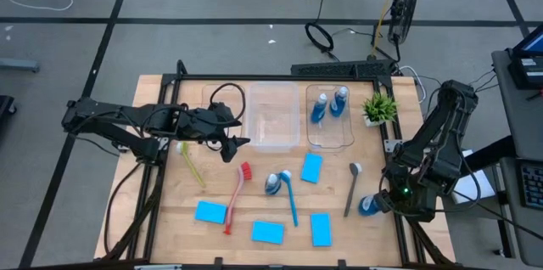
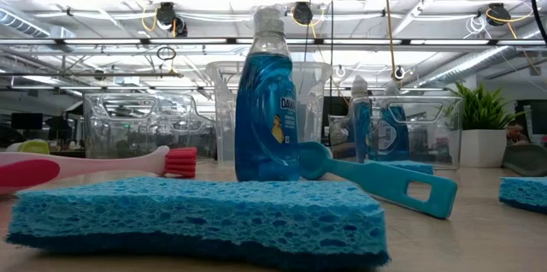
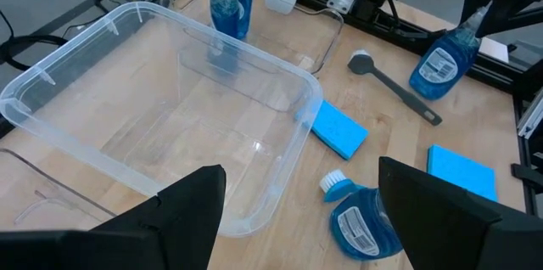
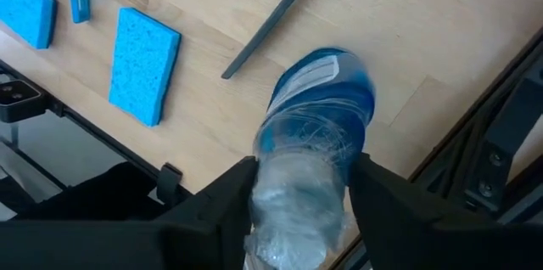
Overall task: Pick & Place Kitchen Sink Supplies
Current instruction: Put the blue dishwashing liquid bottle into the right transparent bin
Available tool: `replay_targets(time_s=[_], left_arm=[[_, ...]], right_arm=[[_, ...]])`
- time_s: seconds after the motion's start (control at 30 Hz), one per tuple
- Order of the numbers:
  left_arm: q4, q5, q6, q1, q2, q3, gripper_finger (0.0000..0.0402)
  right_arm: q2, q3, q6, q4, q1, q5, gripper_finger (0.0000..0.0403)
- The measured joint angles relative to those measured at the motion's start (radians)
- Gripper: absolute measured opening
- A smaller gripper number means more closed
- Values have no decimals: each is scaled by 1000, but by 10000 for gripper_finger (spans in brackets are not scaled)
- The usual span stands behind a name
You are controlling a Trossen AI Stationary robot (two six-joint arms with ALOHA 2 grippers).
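Observation:
My right gripper (image 1: 379, 203) (image 4: 303, 187) is at the table's right edge, shut on a blue bottle (image 1: 367, 206). My left gripper (image 1: 235, 143) (image 3: 297, 219) hangs open above the near left corner of the middle clear bin (image 3: 153, 109), touching nothing. Two bottles (image 1: 320, 105) (image 1: 340, 100) stand in the right bin (image 1: 333, 138). A third bottle (image 1: 272, 184) stands on the table by the blue brush (image 1: 290, 199). The red brush (image 1: 237, 195), yellow-green brush (image 1: 192, 163), grey brush (image 1: 352, 187) and several blue sponges (image 1: 211, 212) (image 1: 267, 232) (image 1: 320, 229) (image 1: 311, 167) lie flat on the table. My right gripper pinches the bottle between its two fingers at the clear upper part (image 4: 297, 164) below the cap, one finger (image 4: 222, 202) on each side. The fingers come from above, slanting down. The bottle sits tilted, its blue base (image 4: 327, 79) pointing at the tabletop; whether it is lifted clear, I cannot tell.
Three clear bins stand in a row along the far edge; my left gripper's dark cable loops above the left bin (image 1: 222, 100). A small potted plant (image 1: 379, 108) stands right of the right bin. Bare wood lies between the sponges and the near edge.

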Motion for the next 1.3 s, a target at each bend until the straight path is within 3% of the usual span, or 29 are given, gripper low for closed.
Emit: replay_targets(time_s=[1.3], left_arm=[[8,-21,1,0,0,0,308]], right_arm=[[-14,-1,-13,-44,0,-5,134]])
